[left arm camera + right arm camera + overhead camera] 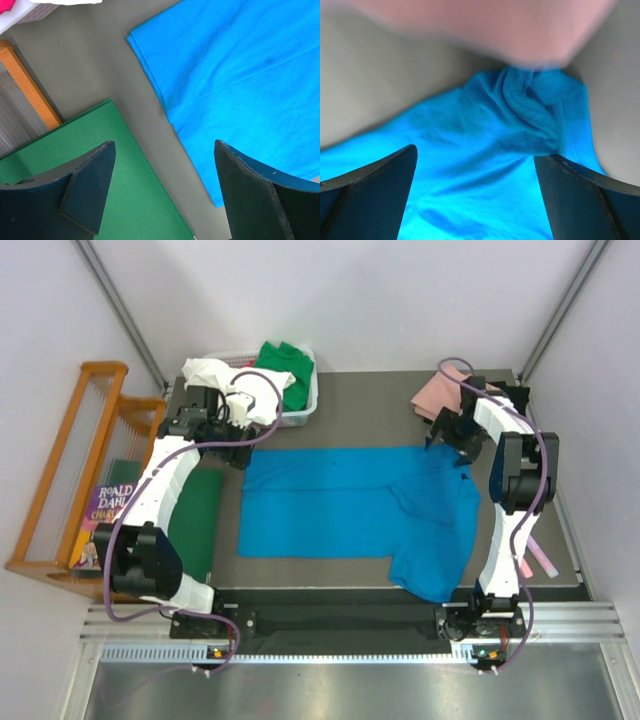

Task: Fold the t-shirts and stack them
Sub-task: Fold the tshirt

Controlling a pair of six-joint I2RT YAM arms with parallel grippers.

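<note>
At the far left of the overhead view, an orange wooden slatted rack point(60, 475) stands against the white wall point(40, 320), with a colourful paperback book point(102, 510) beside it. Next comes a flat, stiff dark green board point(196, 525), lying on the grey-brown counter point(370, 410).

The left gripper point(232, 452) hangs above the strip of bare counter between that board and the bright blue cotton t-shirt point(340, 505). Its jaws stand wide apart and hold nothing. In the left wrist view the gripper point(165, 145) has the board point(75, 145) on the left and the tee's straight edge and corner point(235, 75) on the right.

At the upper left of the counter sits a white plastic basket point(305, 412) holding a crumpled white cloth tee point(215, 373) and a green one point(285, 365).

The blue tee is spread flat across the middle of the counter. Its right part is rumpled, and one sleeve reaches the near edge at lower right.

At upper right the right gripper point(447, 435) hangs over the tee's bunched ribbed collar point(530, 110). Its jaws are spread wide with nothing held. I cannot tell whether the fingers point(375, 195) touch the cloth.

Just beyond lies a dusty pink cloth tee point(440, 390), which is a blur at the top of the right wrist view point(470, 25). A metal rail point(340, 625) runs along the bottom of the overhead view and carries both arm bases.
</note>
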